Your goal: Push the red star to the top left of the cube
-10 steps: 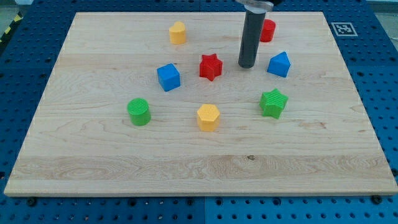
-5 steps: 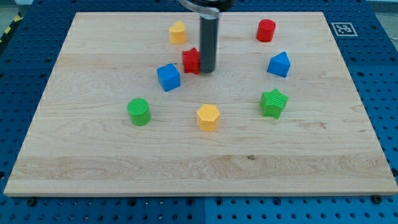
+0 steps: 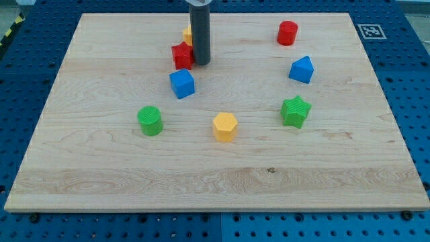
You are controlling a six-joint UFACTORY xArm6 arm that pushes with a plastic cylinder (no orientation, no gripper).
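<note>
The red star (image 3: 181, 55) lies just above the blue cube (image 3: 182, 83), a little apart from it. My tip (image 3: 201, 63) stands against the star's right side and hides part of it. The rod rises out of the view's top and covers most of a yellow block (image 3: 187, 35) behind it, right above the star.
A red cylinder (image 3: 287, 32) sits at the top right, a blue block (image 3: 302, 69) below it, and a green star (image 3: 295, 111) lower still. A yellow hexagonal block (image 3: 225, 126) and a green cylinder (image 3: 150, 120) lie below the cube. All rest on the wooden board (image 3: 101, 181).
My tip has swept left and up, pushing the red star from the cube's right to just above the cube, close under the yellow block.
</note>
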